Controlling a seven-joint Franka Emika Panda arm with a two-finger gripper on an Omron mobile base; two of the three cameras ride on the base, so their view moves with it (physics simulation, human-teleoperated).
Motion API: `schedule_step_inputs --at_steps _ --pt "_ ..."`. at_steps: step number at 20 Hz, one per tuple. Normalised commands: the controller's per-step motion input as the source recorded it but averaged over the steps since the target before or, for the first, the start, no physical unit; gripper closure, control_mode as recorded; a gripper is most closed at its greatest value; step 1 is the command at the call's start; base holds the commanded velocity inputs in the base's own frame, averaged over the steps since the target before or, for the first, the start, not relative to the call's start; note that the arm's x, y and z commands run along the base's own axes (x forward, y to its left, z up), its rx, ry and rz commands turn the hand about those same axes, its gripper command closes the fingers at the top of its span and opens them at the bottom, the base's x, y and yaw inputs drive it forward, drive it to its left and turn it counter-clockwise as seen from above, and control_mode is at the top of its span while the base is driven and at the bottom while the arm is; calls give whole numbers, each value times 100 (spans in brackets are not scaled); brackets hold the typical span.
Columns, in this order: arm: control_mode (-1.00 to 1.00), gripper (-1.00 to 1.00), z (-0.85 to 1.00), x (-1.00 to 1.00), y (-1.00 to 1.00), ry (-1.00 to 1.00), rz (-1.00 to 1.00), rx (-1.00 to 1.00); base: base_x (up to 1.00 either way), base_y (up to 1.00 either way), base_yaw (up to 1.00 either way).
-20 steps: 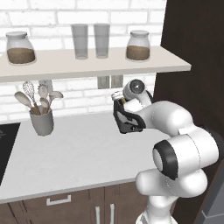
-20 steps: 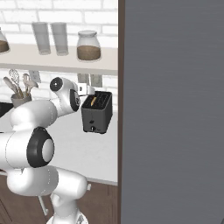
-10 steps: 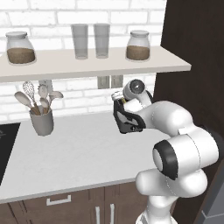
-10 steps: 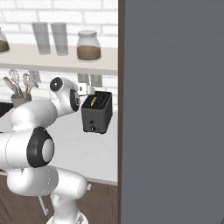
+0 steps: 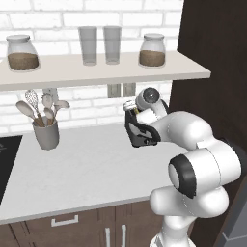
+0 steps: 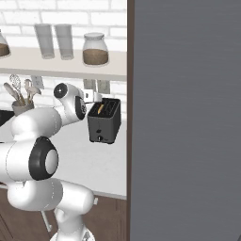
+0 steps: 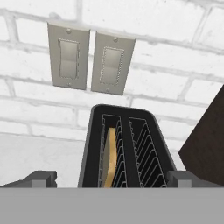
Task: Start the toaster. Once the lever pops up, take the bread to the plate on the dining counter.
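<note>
The black toaster (image 6: 104,123) stands on the pale worktop (image 5: 87,169) against the white brick wall, close to a tall dark panel. In the hand view the toaster (image 7: 124,144) is seen from above, with the bread (image 7: 110,158) sunk in its left slot. The bread (image 6: 100,109) peeks out as a tan edge in the right base view. My gripper (image 7: 113,180) hangs open just above the toaster's near end, fingertips (image 7: 41,178) wide on either side and holding nothing. My arm hides most of the toaster (image 5: 141,135) in the left base view. The plate and the dining counter are out of view.
A grey utensil crock (image 5: 46,132) stands at the left of the worktop, beside a dark cooktop edge (image 5: 6,159). A shelf (image 5: 96,72) with jars and glasses hangs overhead. Two switch plates (image 7: 87,61) sit on the wall behind the toaster. The tall dark panel (image 6: 183,117) blocks the right side.
</note>
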Motion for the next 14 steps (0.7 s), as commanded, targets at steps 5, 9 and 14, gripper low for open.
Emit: schedule_step_inputs --at_steps 5,9,14 --pt "-100 -100 0 0 0 0 0 0 0 0 0" --pt "-100 -100 0 0 0 0 0 0 0 0 0" --pt "-100 -100 0 0 0 0 0 0 0 0 0"
